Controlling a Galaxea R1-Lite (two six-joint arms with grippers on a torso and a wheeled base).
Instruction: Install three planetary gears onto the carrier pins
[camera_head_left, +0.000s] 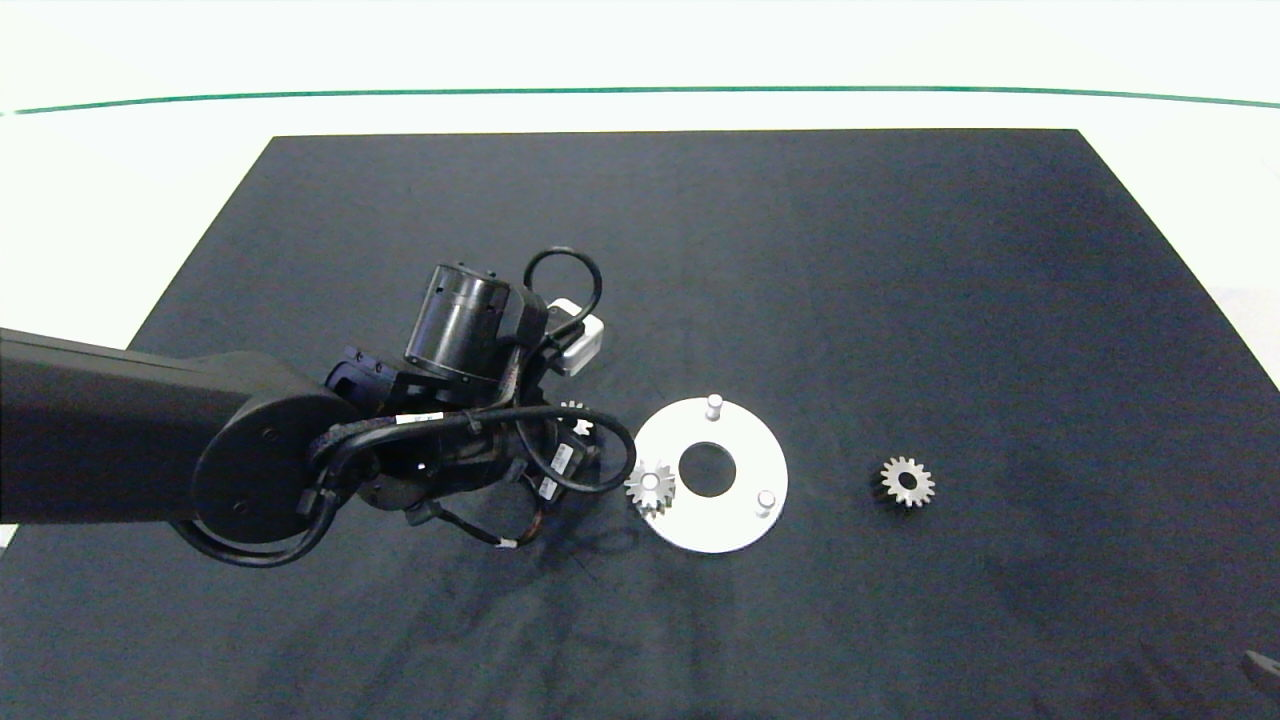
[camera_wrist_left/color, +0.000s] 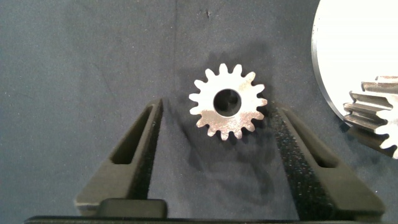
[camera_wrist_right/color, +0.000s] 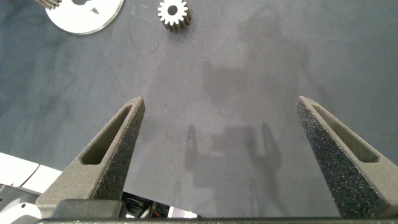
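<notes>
The white disc (camera_head_left: 722, 530) lies mid-mat with its carrier pins upright. One pin carries a silver planetary gear (camera_head_left: 650, 487); the other two pins (camera_head_left: 714, 405) (camera_head_left: 766, 500) stand bare. A second gear (camera_wrist_left/color: 228, 102) lies flat on the mat just beside the disc (camera_wrist_left/color: 360, 50), and my left gripper (camera_wrist_left/color: 217, 111) stands open around it, fingers on either side and not touching it. In the head view this gear (camera_head_left: 575, 415) peeks out under the left wrist. A third gear (camera_head_left: 907, 481) lies alone to the right of the disc. My right gripper (camera_wrist_right/color: 221, 99) is open and holds nothing, with the third gear (camera_wrist_right/color: 173, 14) beyond it.
A dark mat (camera_head_left: 900, 300) covers the white table. The left arm (camera_head_left: 250, 450) with its looping cables reaches in over the mat's left half. A corner of the right arm (camera_head_left: 1262, 670) shows at the lower right edge.
</notes>
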